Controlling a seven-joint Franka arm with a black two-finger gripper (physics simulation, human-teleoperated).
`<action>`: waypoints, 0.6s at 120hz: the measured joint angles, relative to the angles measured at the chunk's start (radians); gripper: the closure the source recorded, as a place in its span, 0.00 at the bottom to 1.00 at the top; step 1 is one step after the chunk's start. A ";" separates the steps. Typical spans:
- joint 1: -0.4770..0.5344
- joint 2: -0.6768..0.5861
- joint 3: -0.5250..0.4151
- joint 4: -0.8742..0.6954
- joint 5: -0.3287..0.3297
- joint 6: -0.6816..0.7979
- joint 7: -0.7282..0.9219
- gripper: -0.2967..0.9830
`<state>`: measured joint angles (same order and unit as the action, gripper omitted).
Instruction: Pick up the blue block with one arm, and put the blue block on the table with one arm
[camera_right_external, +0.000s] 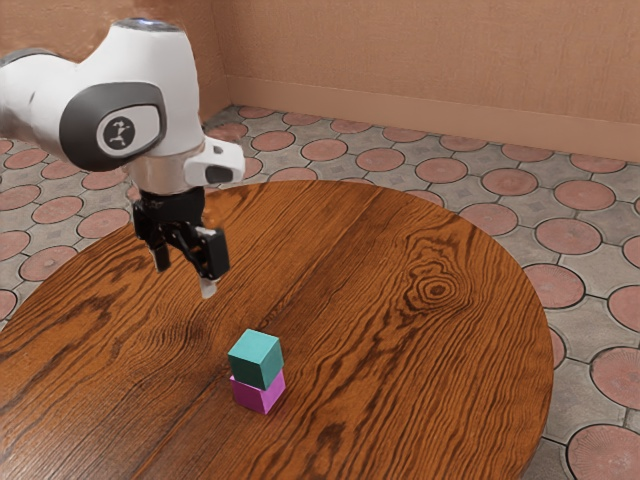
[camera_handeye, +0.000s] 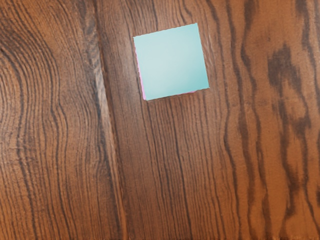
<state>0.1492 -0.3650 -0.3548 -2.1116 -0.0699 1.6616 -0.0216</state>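
Observation:
In the exterior view my gripper hangs above the table, its two fingers apart with nothing between them. The blue block, teal in colour, rests on top of a magenta block. Both stand lower in that view and farther to its right than the gripper, which is clearly higher and not touching them. From the wrist view, the top face of the blue block looks pale and slightly turned, and thin slivers of the magenta block peek out beneath its edges.
The round wooden table has a curved edge toward the exterior view's right, with the tiled floor beyond. Bare wood surrounds the two stacked blocks. A plain wall stands behind.

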 joint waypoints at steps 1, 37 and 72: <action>0.001 -0.004 -0.005 -0.015 -0.003 0.010 0.000 0.23; 0.006 -0.036 -0.079 -0.280 -0.114 0.311 0.000 0.23; 0.007 0.020 -0.087 -0.287 -0.124 0.413 0.002 0.23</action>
<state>0.1557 -0.3446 -0.4414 -2.3990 -0.1936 2.0743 -0.0193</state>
